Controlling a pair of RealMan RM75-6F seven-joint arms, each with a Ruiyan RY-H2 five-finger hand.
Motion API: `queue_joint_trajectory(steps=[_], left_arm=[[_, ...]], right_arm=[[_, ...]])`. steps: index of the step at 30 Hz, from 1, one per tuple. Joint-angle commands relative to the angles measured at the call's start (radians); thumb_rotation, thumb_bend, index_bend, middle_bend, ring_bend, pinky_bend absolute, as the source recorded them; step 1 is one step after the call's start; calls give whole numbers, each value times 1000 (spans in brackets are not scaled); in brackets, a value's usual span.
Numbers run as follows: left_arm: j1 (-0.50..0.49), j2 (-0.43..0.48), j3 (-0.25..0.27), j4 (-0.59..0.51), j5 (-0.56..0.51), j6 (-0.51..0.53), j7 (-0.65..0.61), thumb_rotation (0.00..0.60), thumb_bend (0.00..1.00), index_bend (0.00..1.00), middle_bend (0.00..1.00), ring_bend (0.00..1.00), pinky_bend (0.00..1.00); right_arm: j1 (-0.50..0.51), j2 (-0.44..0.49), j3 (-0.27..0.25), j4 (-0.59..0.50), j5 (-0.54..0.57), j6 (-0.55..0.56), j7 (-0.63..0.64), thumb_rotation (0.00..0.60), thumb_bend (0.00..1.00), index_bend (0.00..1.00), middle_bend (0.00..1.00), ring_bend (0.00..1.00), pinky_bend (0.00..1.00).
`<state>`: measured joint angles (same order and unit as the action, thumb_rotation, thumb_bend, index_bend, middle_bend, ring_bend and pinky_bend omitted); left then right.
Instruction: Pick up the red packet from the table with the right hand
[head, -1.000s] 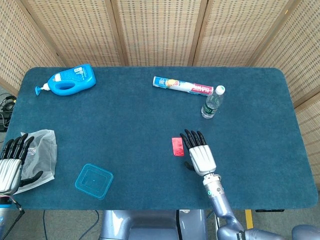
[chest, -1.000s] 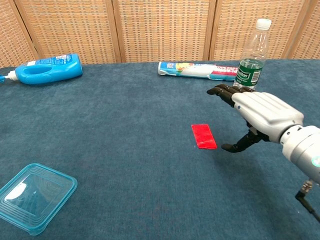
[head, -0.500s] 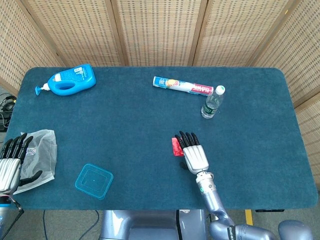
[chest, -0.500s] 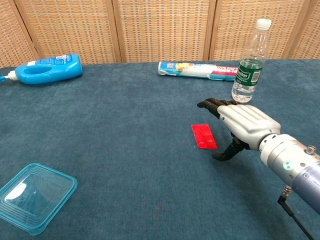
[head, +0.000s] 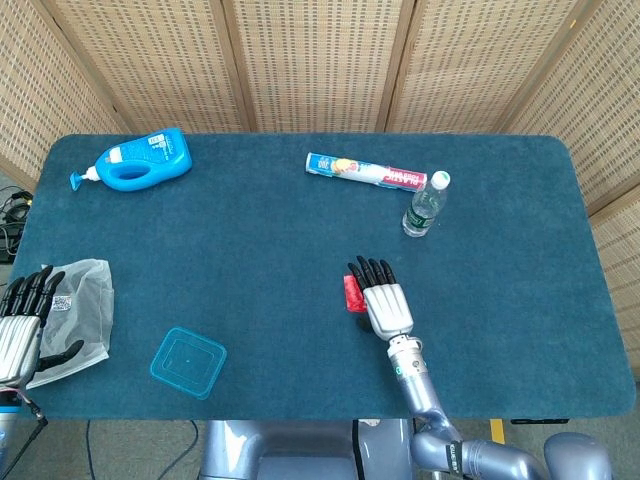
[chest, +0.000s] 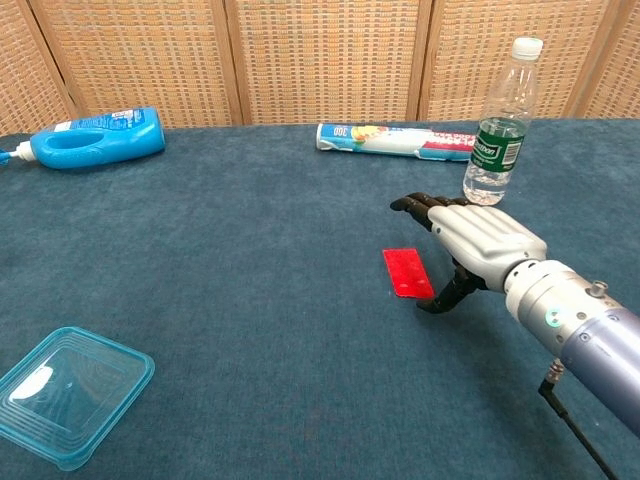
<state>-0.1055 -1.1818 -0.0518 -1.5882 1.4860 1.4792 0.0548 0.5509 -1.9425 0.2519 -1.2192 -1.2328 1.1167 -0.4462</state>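
Observation:
The red packet (chest: 407, 272) lies flat on the blue table, its left edge (head: 349, 293) peeking out from under my right hand in the head view. My right hand (chest: 462, 243) (head: 381, 296) hovers just right of and partly over the packet, fingers spread and pointing away, thumb hanging down near the packet's near right corner. Nothing is in its grasp. My left hand (head: 22, 328) hovers over the table's near left edge with its fingers apart, empty, out of the chest view.
A clear water bottle (chest: 499, 128) stands behind my right hand. A long printed tube (chest: 396, 140) lies at the back. A blue detergent bottle (chest: 88, 138) lies far left. A blue lid (chest: 68, 394) and a clear plastic bag (head: 85, 303) sit near left.
My right hand has moved left and slightly lower, closing the gap to the red packet so it now partly covers it from above. The left hand stays put.

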Motion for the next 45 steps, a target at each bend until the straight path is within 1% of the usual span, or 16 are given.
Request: queue_joint_trajectory(steps=[1,16,21,29,35,38,45], left_arm=[[0,-1,1,-1,0,0,1,600,194,0,0,0,0],[-1,0,-1,-1,-7,-4,-2,600,194,0,0,0,0],[-1,-2,0,1,-2,0,-5,600,194,0,0,0,0],[-3,-5,0,5,-2,-3,-3,600,194,0,0,0,0],[-3,-5,0,5,-1,-2,-4,600,195,0,0,0,0],[-3,-5,1,4,0,-2,-4,600,195,0,0,0,0],[-2,-4,3,0,5,2,-2,600,194,0,0,0,0]], right_arm=[[7,-3,4,9,11,-7,1,600,341,0,0,0,0],[36,-23,11,61,54,-30,5,600,342,0,0,0,0],[52,-38,22,91,56,-31,20,600,347,1,0,0,0],[80,-61,41,145,55,-33,50,600,397,41,0,0,0],[90,-68,53,167,54,-24,68,600,511,69,0,0,0],[89,-64,52,166,45,-10,74,600,524,75,0,0,0],[78,-39,49,123,23,30,88,600,536,76,0,0,0]])
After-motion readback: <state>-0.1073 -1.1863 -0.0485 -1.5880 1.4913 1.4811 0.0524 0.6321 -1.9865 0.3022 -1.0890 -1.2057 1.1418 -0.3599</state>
